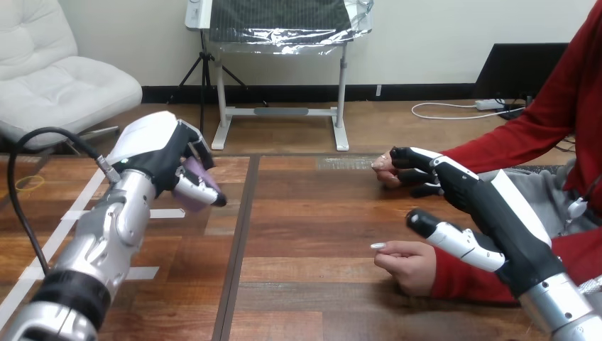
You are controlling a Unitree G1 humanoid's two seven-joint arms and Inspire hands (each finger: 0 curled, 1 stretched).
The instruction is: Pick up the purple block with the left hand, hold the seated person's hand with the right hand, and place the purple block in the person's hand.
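Observation:
The purple block [193, 186] is off the table at the view's left, with my left hand [160, 153] shut on it between thumb and fingers; most of the block is hidden. My right hand [490, 206] reaches in from the right with its fingers fairly straight and its thumb spread apart. Its fingertips lie against the person's farther hand [385, 168], of which just the fingers show. I cannot see the fingers curled round it. The person's nearer hand [406, 261] rests loosely closed on the table below my thumb.
The wooden table [312, 213] has a dark seam [238, 241] running front to back between my two hands. White tape strips [78, 213] mark its left part. The person's red sleeve [511, 145] comes in along the right edge.

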